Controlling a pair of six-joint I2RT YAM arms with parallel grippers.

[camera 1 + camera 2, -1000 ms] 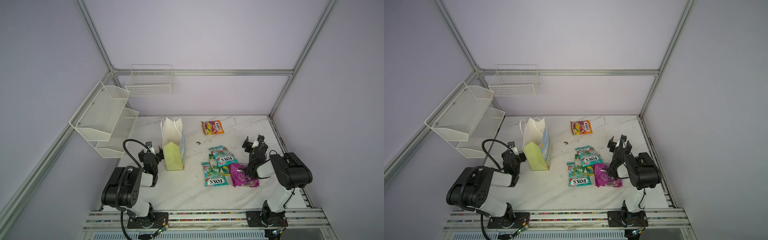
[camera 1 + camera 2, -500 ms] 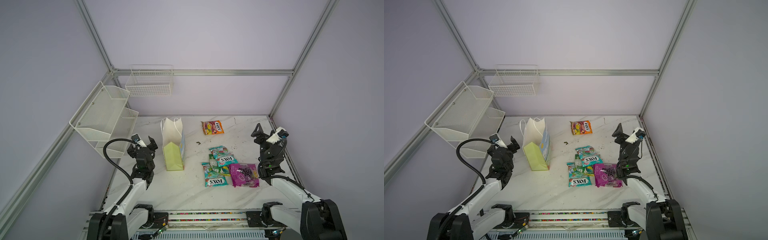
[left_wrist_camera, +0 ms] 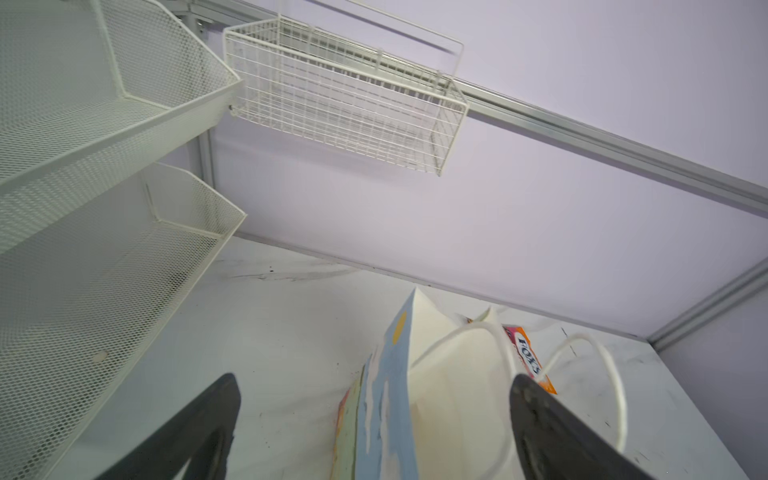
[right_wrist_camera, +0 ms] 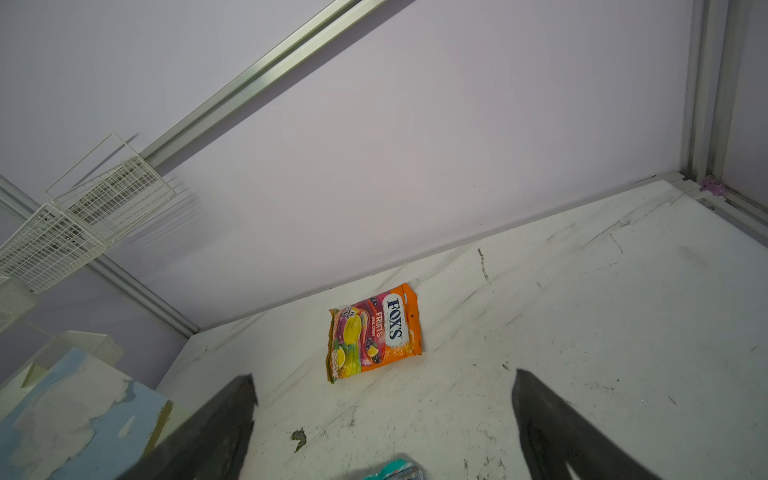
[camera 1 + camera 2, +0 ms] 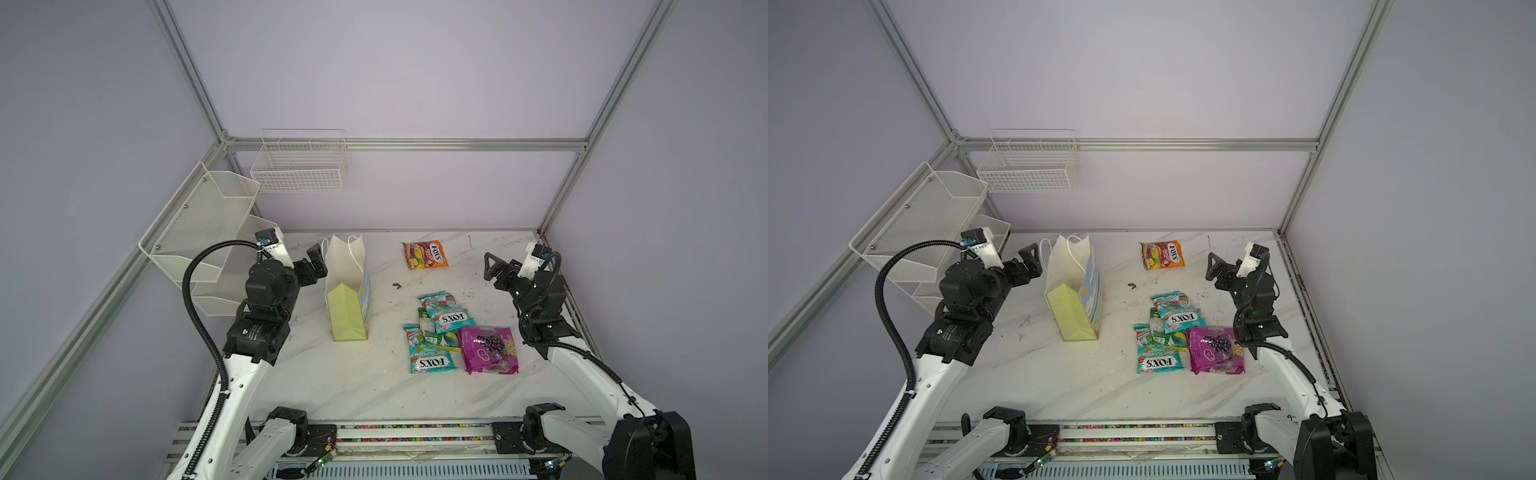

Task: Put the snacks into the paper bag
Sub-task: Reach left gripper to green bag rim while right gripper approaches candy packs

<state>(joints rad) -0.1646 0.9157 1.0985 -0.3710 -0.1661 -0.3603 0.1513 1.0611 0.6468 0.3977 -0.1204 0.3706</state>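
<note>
I see the paper bag [image 5: 347, 307] upright on my worktop [image 5: 332, 374] left of centre, four snacks [image 5: 446, 318] clustered to its right, one packet [image 5: 424, 254] alone behind them

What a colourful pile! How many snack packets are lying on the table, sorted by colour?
Teal FOX'S packets: 2
Orange FOX'S packet: 1
Green packet: 1
Magenta-purple packet: 1
Total: 5

Teal packet [image 4: 392, 471] cut off between right gripper [image 4: 383, 376] fingers; bag [image 3: 453, 399] half-hides orange packet [image 3: 525, 361] beyond left gripper [image 3: 374, 379].
</note>
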